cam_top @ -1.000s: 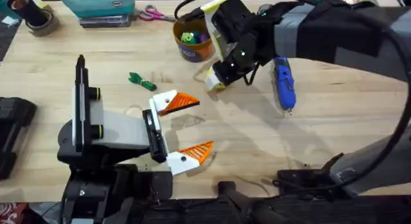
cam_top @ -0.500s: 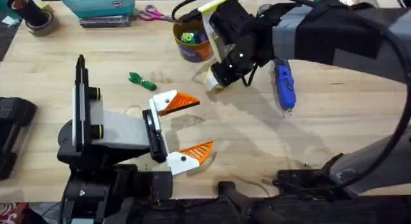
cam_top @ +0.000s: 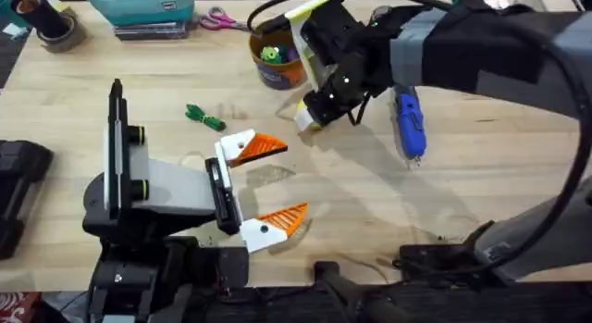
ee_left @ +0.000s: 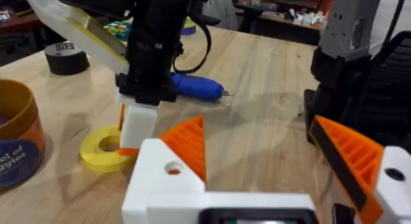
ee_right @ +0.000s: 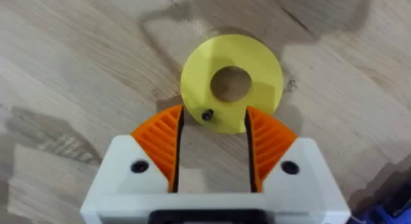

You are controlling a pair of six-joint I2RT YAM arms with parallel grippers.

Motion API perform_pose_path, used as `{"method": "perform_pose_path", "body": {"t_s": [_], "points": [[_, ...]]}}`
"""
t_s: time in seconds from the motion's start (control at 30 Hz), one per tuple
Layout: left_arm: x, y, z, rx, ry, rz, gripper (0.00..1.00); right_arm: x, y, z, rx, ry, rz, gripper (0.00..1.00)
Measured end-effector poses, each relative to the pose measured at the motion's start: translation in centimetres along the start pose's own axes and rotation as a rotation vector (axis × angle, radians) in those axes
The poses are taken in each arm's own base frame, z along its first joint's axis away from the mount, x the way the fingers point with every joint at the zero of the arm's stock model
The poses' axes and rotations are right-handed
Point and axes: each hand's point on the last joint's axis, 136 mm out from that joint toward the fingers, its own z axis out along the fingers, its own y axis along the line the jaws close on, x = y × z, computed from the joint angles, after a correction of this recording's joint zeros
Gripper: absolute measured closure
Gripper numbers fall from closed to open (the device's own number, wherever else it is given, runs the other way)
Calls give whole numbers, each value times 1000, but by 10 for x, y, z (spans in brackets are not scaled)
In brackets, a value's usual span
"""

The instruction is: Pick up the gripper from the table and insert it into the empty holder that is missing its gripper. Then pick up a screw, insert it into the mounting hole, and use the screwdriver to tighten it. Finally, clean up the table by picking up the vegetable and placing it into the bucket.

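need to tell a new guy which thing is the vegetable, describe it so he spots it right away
Start at the orange bucket near the table's far edge, then look toward the left arm's side and nearer the bases. The vegetable lies flat on bare wood there, just beyond the left gripper. It is thin, dark green and leafy, unlike the lime-green toy inside the bucket.

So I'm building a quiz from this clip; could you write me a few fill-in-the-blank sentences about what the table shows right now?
1. The right gripper hovers over a flat ____ disc with a centre hole.
2. A small dark screw lies on the disc's rim, ____ the gripper's orange pads.
3. The blue screwdriver lies on the ____.
4. The dark-green vegetable lies ____ the bucket.

Missing words: yellow; between; table; outside
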Motion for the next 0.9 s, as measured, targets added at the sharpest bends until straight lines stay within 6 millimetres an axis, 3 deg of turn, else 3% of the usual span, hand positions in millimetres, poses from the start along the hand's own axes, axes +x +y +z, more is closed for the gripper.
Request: {"method": "perform_pose_path", "body": {"t_s": [0.6, 0.9], "points": [[0, 0, 0, 0, 0, 0, 16, -1, 2, 2, -12, -3, 0, 519], [0, 0, 0, 0, 0, 0, 15, -1, 2, 2, -12, -3, 0, 611]]}}
